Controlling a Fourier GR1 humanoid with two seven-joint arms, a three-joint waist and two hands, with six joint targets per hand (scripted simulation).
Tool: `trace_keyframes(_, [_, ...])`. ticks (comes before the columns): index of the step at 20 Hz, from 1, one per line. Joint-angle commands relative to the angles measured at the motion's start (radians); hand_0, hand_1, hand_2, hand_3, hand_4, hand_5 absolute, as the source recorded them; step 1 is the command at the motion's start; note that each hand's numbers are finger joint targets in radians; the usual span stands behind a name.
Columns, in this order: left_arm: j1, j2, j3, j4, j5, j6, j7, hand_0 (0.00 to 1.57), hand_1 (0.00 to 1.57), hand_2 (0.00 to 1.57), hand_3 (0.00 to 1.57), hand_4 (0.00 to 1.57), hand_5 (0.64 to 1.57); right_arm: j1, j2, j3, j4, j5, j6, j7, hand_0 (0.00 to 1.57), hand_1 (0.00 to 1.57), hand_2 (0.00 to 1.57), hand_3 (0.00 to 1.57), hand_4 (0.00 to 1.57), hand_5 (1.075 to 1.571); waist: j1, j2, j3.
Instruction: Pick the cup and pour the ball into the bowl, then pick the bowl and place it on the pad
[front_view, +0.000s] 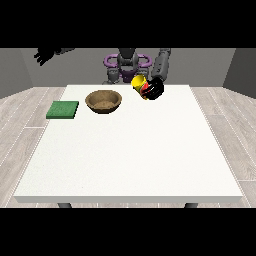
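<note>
The yellow cup (138, 83) is held off the table (125, 160) in the hand at the view's right (154, 89), whose black fingers wrap around it; the cup tilts, its mouth turned away from that hand toward the view's left. The ball cannot be made out. The wooden bowl (104, 101) sits on the table beyond the cup's mouth, lower and nearer the camera than the hand. So the pour looks to be in hand, the cup not yet over the bowl. The next move likely calls for carrying the cup across above the bowl and tipping further. The green pad (63, 109) lies farther from this hand, past the bowl. The hand at the view's left (44, 55) hangs raised, well off the table, fingers spread and empty.
</note>
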Motion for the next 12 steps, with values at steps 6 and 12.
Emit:
trace_keyframes(6, [-0.183, -0.015, -0.278, 0.107, -0.455, 0.152, 0.443, 1.37, 1.37, 1.57, 1.57, 1.45, 1.531, 0.006, -0.023, -0.026, 0.156, -0.005, 0.056, -0.038, 0.00, 0.00, 0.00, 0.08, 0.68, 1.561, 0.029, -0.082, -0.0001])
trace_keyframes(12, [-0.316, -0.054, -0.353, 0.171, -0.629, 0.072, 0.663, 1.36, 1.36, 1.57, 1.57, 1.44, 1.545, -0.014, -0.041, -0.033, 0.201, -0.011, 0.078, -0.046, 0.00, 0.00, 0.00, 0.00, 0.68, 1.559, 0.017, -0.084, -0.0025])
